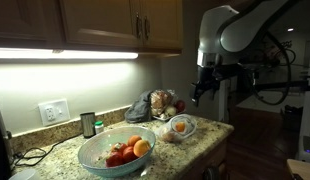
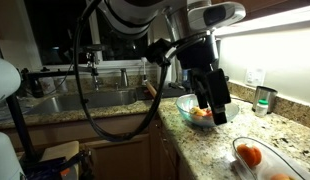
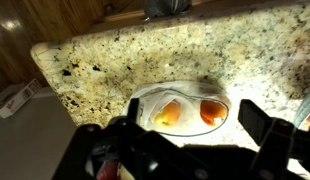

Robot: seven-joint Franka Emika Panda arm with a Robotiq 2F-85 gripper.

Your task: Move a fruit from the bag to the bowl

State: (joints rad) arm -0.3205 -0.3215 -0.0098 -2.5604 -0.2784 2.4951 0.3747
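The clear plastic bag [image 1: 179, 127] lies near the counter's end and holds orange fruits. In the wrist view the bag [image 3: 145, 100] shows two orange fruits [image 3: 167, 113] [image 3: 210, 112] inside. The large pale blue-green bowl [image 1: 90, 150] stands beside it with several red and orange fruits; it also shows in an exterior view [image 2: 183, 103], partly behind the arm. My gripper [image 1: 200, 93] hangs in the air above the bag, open and empty. In the wrist view its fingers [image 3: 195, 125] straddle the bag from above. It also shows in an exterior view [image 2: 217, 108].
A dark grey cloth bag [image 1: 150, 103] with fruit lies behind the clear bag. A metal can [image 1: 88, 124] stands by the wall outlet. A sink [image 2: 75, 100] lies past the bowl. The counter edge [image 3: 55, 75] runs close to the clear bag.
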